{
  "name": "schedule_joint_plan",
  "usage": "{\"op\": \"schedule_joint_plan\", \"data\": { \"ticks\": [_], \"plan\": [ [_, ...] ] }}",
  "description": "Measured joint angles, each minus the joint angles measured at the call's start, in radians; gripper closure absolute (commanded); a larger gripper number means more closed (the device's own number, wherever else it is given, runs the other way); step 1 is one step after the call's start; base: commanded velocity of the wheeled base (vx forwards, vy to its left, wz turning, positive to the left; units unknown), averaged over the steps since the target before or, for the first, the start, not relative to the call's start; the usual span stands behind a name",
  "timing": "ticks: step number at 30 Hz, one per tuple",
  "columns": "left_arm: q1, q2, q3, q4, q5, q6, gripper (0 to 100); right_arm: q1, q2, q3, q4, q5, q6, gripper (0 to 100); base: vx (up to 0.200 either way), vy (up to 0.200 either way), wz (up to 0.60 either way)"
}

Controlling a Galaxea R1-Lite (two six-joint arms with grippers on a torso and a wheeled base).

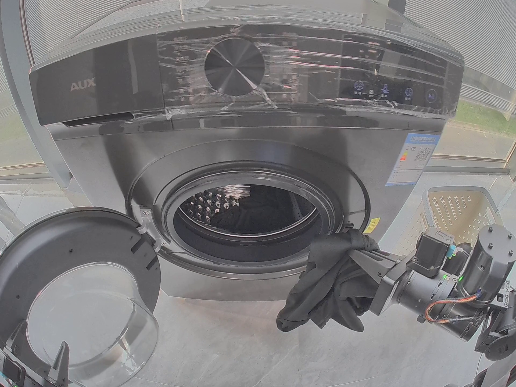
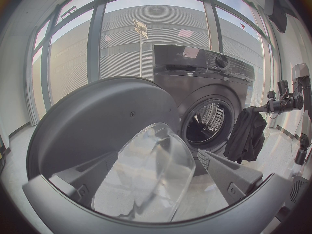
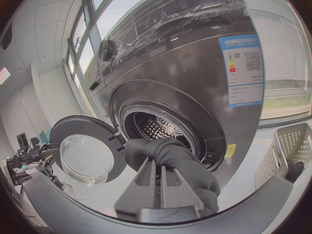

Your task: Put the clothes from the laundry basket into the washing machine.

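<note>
Pale floor (image 1: 231, 339), big windows (image 2: 123, 33) behind the washing machine (image 1: 107, 151). Right pincer (image 1: 357, 255) clamps a limp, crumpled black garment (image 1: 322, 291); left pincer (image 2: 157, 161) gapes wide.

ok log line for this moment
right hand: shut on black garment, outside drum opening | left hand: open, by swung-open door | laundry basket: right of washing machine
</note>
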State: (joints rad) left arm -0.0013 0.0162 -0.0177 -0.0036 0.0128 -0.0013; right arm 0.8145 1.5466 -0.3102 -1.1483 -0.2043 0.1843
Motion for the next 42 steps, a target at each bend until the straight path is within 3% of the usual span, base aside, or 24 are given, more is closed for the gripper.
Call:
{"op": "schedule_joint_plan", "data": {
  "ticks": [5,21,27,31,34,36,39,42],
  "plan": [
    [0.001,0.000,0.000,-0.001,0.003,0.000,0,0.003,0.008,0.002,-0.003,0.000,0.000,100,-0.200,0.000,0.00],
    [0.001,0.000,0.000,-0.001,0.002,0.000,0,0.009,0.021,-0.004,-0.006,0.003,0.003,100,0.000,0.000,0.00],
    [0.003,0.000,0.000,-0.002,-0.002,0.016,0,0.018,0.034,-0.029,-0.010,0.003,0.008,100,0.000,0.000,0.00],
    [0.003,0.000,-0.001,-0.031,-0.022,0.004,0,0.023,0.040,-0.039,-0.010,0.002,0.018,100,0.000,0.000,0.00],
    [0.001,0.005,-0.043,-0.044,-0.099,-0.015,0,0.028,0.043,-0.046,-0.010,0.002,0.029,100,0.000,0.000,0.00],
    [-0.001,0.021,-0.079,-0.044,-0.194,-0.025,0,0.031,0.045,-0.053,-0.011,0.002,0.039,100,0.000,0.000,0.00],
    [-0.003,0.079,-0.126,-0.046,-0.375,-0.030,0,0.038,0.051,-0.068,-0.016,0.001,0.056,100,0.000,0.000,0.00],
    [-0.005,0.174,-0.159,-0.066,-0.492,-0.022,0,0.044,0.061,-0.082,-0.028,0.001,0.066,100,0.000,0.000,0.00]
  ]
}}
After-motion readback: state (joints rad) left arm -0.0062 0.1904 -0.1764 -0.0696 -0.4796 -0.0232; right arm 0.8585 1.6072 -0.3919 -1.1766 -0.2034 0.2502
